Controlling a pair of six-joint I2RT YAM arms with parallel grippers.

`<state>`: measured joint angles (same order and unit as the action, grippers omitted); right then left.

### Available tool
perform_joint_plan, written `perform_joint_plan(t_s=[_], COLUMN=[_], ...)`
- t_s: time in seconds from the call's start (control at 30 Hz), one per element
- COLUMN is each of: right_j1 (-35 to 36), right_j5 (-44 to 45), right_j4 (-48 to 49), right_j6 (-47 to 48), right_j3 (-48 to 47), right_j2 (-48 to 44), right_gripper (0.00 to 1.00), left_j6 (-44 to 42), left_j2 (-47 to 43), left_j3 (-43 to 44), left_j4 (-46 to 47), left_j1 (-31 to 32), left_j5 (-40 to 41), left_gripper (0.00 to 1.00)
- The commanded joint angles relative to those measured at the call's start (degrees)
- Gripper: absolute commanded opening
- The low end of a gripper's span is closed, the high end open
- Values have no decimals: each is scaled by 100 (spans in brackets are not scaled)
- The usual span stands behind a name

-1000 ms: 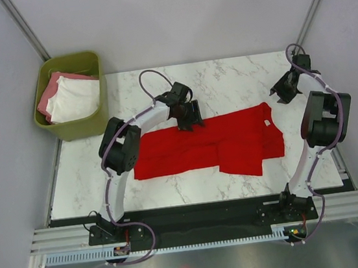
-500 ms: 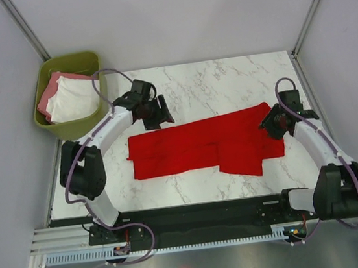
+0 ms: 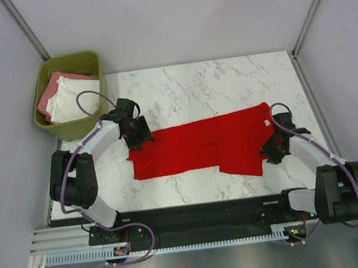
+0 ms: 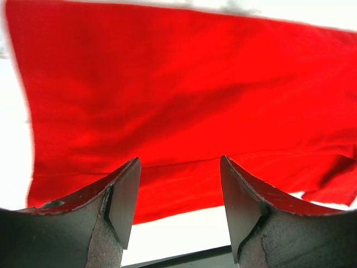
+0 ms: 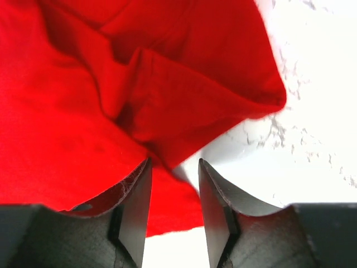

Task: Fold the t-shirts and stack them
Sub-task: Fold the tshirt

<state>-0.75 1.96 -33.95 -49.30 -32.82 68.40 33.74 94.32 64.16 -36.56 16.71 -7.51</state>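
Observation:
A bright red t-shirt (image 3: pixel 200 144) lies flat across the marble table (image 3: pixel 225 82), folded into a long band, with a small white neck label (image 3: pixel 268 122) near its right end. My left gripper (image 3: pixel 138 134) hovers over the shirt's upper left corner. In the left wrist view its jaws (image 4: pixel 179 195) are open, with red cloth (image 4: pixel 178 84) beneath them and nothing pinched. My right gripper (image 3: pixel 271 151) is at the shirt's lower right edge. It (image 5: pixel 174 195) also stands open over a bunched fold of red cloth (image 5: pixel 72 123). A white t-shirt (image 3: pixel 73 100) and a pink one (image 3: pixel 49 94) lie in the bin.
The olive-green plastic bin (image 3: pixel 77 128) stands on the table's back left corner, just behind my left arm. Bare marble shows behind the shirt and along the front edge. Grey walls with metal posts enclose the table.
My left gripper swung from the shirt's top middle to its upper left corner. My right gripper came forward from the far right corner to the shirt's lower right edge.

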Motion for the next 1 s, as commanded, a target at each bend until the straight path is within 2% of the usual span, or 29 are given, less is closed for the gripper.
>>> perform_joint_plan(t_s=[0.0, 0.13, 0.27, 0.47, 0.5, 0.57, 0.6, 0.63, 0.7, 0.73, 0.77, 0.8, 0.83, 0.9, 0.97], right_j1=[23, 14, -109, -48, -4, 232, 294, 417, 549, 698, 778, 874, 1032, 1156, 1148], right_j5=[366, 639, 657, -27, -133, -388, -467, -564, -889, -994, -1196, -1267, -1329, -1400, -1391], right_j4=[424, 530, 750, 926, 926, 873, 838, 838, 855, 847, 934, 995, 1048, 1215, 1451], right_j6=[8, 279, 499, 536, 500, 456, 395, 334, 220, 80, 26, -44, -149, -264, -405], right_j3=[-233, -812, -1743, -4299, -5086, -5960, -6773, -7164, -8295, -8676, -9333, -9609, -9855, -10199, -9957], right_j2=[479, 1244, 2289, 4662, 5300, 5962, 6548, 6833, 7648, 7905, 8369, 8565, 8741, 9031, 8963], right_gripper=[45, 33, 27, 23, 22, 23, 23, 23, 23, 23, 23, 24, 24, 28, 30], left_j6=[-262, -297, -245, 44, 124, 448, 632, 852, 1642, 1923, 2509, 2802, 3310, 3665, 3921], left_j2=[-248, -160, -2, -45, -159, -326, -527, -642, -836, -932, -942, -933, -872, -846, -959], left_j3=[-140, -386, -615, -1238, -1431, -1634, -1870, -1994, -2283, -2320, -2338, -2312, -2268, -2006, -1838], left_j4=[34, 34, 34, 70, 78, 61, 61, 87, 148, 184, 219, 228, 263, 246, 62], left_j1=[-150, -256, -265, -99, 15, 516, 726, 1190, 1780, 2418, 2755, 3063, 3632, 4136, 4516], left_j5=[170, 214, 224, 92, 92, 197, 214, 215, 188, 214, 241, 276, 372, 600, 1004], left_gripper=[66, 66, 65, 62, 62, 62, 61, 61, 61, 61, 61, 61, 61, 61, 64])
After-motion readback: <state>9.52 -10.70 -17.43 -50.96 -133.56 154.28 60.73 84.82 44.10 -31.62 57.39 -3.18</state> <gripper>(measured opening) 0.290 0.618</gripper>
